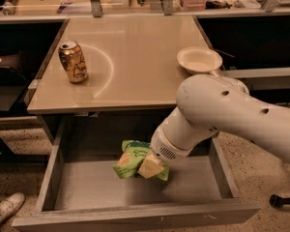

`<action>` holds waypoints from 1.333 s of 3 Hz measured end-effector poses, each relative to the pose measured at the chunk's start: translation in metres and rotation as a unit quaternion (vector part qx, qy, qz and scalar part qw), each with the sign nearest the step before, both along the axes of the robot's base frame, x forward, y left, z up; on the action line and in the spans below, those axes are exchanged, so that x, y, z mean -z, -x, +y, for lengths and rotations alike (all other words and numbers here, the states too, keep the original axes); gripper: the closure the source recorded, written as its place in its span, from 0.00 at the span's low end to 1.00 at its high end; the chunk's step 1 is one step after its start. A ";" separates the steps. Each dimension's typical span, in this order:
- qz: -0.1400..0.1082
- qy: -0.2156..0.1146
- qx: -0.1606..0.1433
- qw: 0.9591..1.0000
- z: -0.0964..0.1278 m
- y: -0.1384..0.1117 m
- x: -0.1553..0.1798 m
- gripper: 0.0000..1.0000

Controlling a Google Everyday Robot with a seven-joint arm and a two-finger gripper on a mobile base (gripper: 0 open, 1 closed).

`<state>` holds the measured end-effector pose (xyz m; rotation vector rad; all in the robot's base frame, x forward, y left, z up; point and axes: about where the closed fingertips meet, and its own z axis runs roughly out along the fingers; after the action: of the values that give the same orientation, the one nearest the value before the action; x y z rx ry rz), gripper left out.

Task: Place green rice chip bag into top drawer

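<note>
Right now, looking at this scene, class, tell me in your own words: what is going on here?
A robot arm reaches down into the open top drawer under the table. Its gripper is at the green rice chip bag, which is low inside the drawer, toward the middle. The bag has not been released yet. A gold soda can and a pale bowl stand on the table, apart from the arm.
</note>
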<state>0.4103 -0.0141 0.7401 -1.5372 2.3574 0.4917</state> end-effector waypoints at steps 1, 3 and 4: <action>0.001 -0.021 -0.001 1.000 0.008 -0.010 0.012 1.00; 0.001 -0.021 -0.001 1.000 0.008 -0.010 0.013 0.58; 0.001 -0.021 -0.001 1.000 0.008 -0.010 0.013 0.35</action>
<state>0.4207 -0.0058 0.7273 -1.5210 2.3313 0.5405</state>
